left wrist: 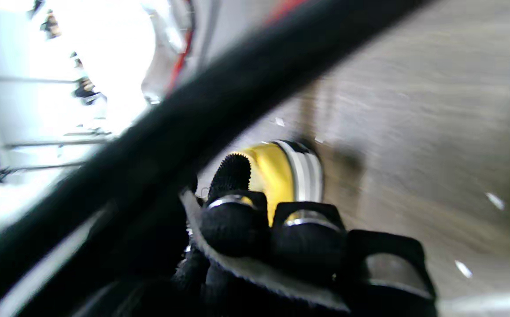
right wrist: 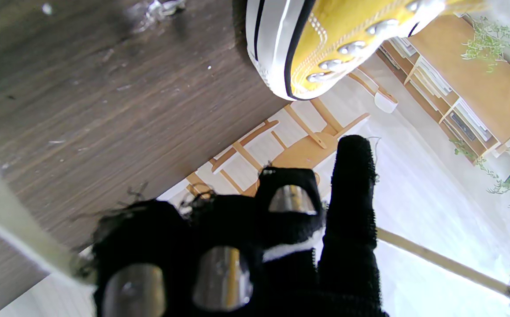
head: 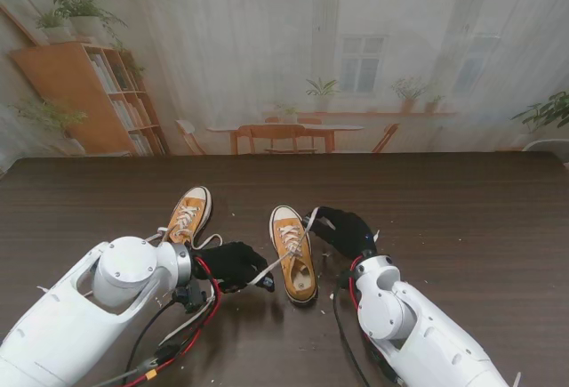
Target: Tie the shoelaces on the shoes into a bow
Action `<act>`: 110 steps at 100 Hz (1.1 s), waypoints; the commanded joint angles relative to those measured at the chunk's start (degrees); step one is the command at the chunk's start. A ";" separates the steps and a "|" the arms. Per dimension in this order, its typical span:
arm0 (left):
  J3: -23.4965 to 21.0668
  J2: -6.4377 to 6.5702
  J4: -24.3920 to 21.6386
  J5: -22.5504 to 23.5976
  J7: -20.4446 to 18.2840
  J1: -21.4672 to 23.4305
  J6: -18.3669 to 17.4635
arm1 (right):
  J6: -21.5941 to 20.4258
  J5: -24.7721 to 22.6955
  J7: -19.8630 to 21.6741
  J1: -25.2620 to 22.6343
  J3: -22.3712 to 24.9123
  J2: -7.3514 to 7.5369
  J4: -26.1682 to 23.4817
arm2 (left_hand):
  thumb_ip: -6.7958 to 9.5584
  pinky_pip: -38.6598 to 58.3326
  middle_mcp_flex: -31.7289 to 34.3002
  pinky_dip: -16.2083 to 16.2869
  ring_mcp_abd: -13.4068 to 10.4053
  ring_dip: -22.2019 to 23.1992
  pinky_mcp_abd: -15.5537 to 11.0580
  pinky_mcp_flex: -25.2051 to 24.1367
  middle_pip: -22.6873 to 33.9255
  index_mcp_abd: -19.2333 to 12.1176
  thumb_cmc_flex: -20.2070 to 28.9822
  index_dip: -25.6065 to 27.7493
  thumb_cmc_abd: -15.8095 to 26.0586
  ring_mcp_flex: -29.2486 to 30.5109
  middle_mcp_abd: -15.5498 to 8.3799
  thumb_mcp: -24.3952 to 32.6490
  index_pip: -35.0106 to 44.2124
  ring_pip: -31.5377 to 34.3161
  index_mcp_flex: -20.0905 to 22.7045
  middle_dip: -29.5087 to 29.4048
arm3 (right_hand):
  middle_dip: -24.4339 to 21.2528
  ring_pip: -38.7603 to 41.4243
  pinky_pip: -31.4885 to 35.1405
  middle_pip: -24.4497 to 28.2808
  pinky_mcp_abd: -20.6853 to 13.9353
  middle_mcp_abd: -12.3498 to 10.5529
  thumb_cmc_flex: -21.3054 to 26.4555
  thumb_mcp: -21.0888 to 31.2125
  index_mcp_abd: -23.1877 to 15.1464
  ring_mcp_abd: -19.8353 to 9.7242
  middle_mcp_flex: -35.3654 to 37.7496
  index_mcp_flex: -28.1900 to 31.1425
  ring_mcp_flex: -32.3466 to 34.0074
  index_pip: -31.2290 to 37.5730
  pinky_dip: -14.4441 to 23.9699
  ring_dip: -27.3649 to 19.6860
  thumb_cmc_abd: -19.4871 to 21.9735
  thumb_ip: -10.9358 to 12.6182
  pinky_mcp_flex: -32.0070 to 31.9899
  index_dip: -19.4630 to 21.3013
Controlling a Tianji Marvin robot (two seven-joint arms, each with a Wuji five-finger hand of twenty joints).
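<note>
The left robot hand point(head: 233, 264) is curled shut around one white lace end point(head: 264, 271), just to the left of the near shoe's heel. The right robot hand point(head: 342, 231) sits on the shoe's other side, fingers bunched around the second lace end point(head: 309, 221), which runs up from the eyelets. Between the two hands lies the near mustard shoe point(head: 293, 252), toe pointing away from the robot, resting on the dark wooden surface point(head: 462, 227). Its partner, the far shoe point(head: 188, 213), lies left of it, just beyond the left arm, laces loose. No bow shows yet on the near shoe, so this looks like the opening stage: both ends drawn out taut. The next move likely calls for crossing the ends over the tongue while keeping tension so neither slips free.
</note>
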 commanded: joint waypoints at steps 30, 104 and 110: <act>-1.41 -4.10 4.39 -13.53 2.09 2.71 0.92 | -0.97 -0.20 0.24 0.00 0.36 0.16 -0.16 | -1.13 8.35 2.80 -0.14 1.15 -0.83 1.06 0.49 -0.54 -6.56 3.74 -1.78 1.58 1.81 1.59 -4.80 -0.34 0.98 0.58 1.21 | 1.17 4.65 16.94 0.47 0.08 0.36 0.97 -2.61 -2.20 -1.41 3.77 1.29 0.94 -0.30 0.85 1.25 -2.37 -2.52 1.51 -0.31; -1.38 -10.47 3.57 -16.25 29.99 8.28 -12.00 | -9.39 4.37 -3.34 0.12 0.73 -1.56 2.24 | -2.26 4.04 -2.70 -0.12 3.67 -1.60 5.18 0.02 -5.15 -7.17 -10.53 -2.01 -4.95 1.81 3.06 16.02 -17.73 -3.40 -3.67 4.21 | 0.62 4.35 16.94 -0.02 0.24 -0.10 6.94 2.49 -1.38 -0.71 4.65 13.49 0.95 3.09 0.38 1.34 -13.93 -2.59 1.35 -0.07; -0.56 -10.70 4.15 -14.69 31.81 8.10 -14.21 | -9.72 5.88 -2.48 -0.19 0.98 -1.64 1.71 | -2.58 4.07 -3.28 -0.18 3.91 -1.78 5.20 0.01 -5.62 -7.28 -10.83 -3.21 -5.58 1.67 3.23 17.44 -20.27 -4.15 -3.70 4.13 | 0.58 4.28 16.94 -0.09 0.19 0.06 7.51 2.67 0.04 -0.46 4.47 15.81 0.94 4.00 0.04 1.14 -14.55 -2.76 1.32 -0.04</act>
